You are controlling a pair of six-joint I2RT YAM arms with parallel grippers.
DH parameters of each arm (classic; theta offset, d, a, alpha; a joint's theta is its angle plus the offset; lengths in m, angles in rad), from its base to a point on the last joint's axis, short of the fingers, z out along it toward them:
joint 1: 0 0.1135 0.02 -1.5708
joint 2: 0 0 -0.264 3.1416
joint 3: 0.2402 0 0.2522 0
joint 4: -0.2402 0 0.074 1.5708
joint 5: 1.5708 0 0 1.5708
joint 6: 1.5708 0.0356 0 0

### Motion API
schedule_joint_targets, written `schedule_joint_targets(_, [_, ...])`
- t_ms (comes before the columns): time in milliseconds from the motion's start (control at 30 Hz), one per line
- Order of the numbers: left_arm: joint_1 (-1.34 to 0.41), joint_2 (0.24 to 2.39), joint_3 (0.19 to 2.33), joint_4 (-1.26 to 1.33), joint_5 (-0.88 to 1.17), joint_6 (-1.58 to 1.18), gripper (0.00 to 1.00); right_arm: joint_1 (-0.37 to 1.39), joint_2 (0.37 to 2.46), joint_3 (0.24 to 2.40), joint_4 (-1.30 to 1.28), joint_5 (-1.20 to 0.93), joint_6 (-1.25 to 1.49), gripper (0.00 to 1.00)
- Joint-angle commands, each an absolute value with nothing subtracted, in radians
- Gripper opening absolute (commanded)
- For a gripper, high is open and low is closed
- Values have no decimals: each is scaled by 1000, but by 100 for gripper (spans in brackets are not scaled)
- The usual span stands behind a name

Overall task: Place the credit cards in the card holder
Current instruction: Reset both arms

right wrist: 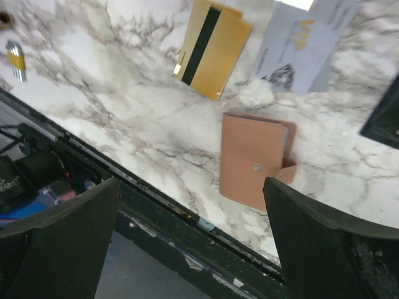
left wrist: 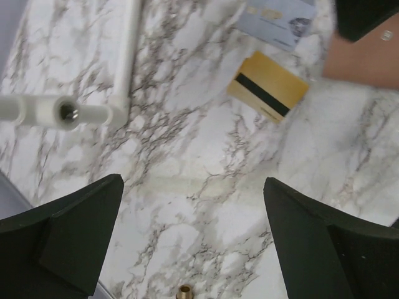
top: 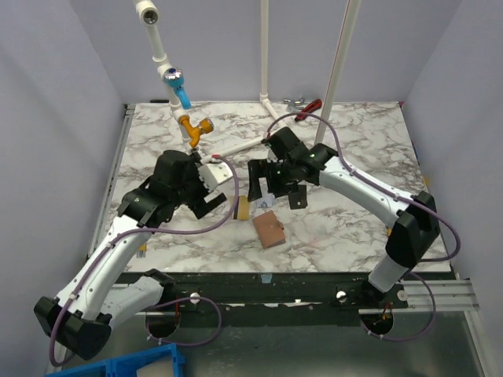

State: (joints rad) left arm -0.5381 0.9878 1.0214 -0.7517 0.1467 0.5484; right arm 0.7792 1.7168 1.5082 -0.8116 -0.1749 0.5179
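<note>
From above, my left gripper (top: 221, 205) and my right gripper (top: 277, 194) hang over the white, grey-veined marble table (top: 361, 141). Both are spread wide and hold nothing. Between them lies the gold plastic card with a dark stripe (top: 244, 208). The small tan-brown leather-like card holder (top: 269, 229) lies nearer the front edge. Pale grey walls close the table in, and white plastic pipes (top: 264, 47) rise at the back.

Through my left wrist, my two dark fingers (left wrist: 68, 243) stand far apart above bare marble, touching nothing. The gold card lies ahead, a silvery-grey card (left wrist: 277, 22) lies beyond it, and the holder is at the upper right.

Through my right wrist, my fingers are apart and empty. The holder lies flat ahead between them, snap upward, near the table's dark front rail (right wrist: 156, 218). Both cards lie beyond it.
</note>
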Motion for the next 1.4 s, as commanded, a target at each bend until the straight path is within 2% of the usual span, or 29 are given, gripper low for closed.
schedule_joint_targets(0, [-345, 927, 1002, -677, 189, 449, 98, 671, 1574, 1406, -698, -65, 505, 100])
schedule_joint_targets(100, [-198, 920, 944, -640, 252, 432, 98, 513, 1462, 1273, -585, -7, 549, 100])
schedule_joint_targets(267, [-11, 935, 792, -433, 289, 338, 98, 257, 1327, 972, -361, 278, 694, 100])
schedule_joint_targets(433, [139, 1039, 697, -173, 431, 198, 98, 243, 1302, 674, 32, 612, 613, 100])
schedule_joint_targets(567, [148, 1105, 608, 96, 435, 113, 98, 243, 1360, 639, 152, 783, 536, 100])
schedule_joint_targets(667, [149, 1144, 529, 322, 439, 88, 99, 239, 1388, 569, 346, 852, 455, 100])
schedule_joint_targets(833, [147, 1210, 454, 574, 468, 52, 99, 225, 1429, 361, 842, 856, 337, 100])
schedule_joint_targets(900, [148, 1239, 462, 603, 491, 27, 98, 218, 1467, 330, 955, 857, 308, 100])
schedule_joint_targets(1033, [144, 1284, 444, 727, 502, -33, 99, 193, 1514, 339, 1024, 808, 273, 100])
schedule_joint_targets(1200, [143, 1307, 475, 684, 472, -41, 98, 184, 1568, 352, 1066, 736, 238, 100])
schedule_joint_targets(1367, [141, 1282, 418, 770, 457, -48, 98, 185, 1569, 342, 1085, 693, 217, 100])
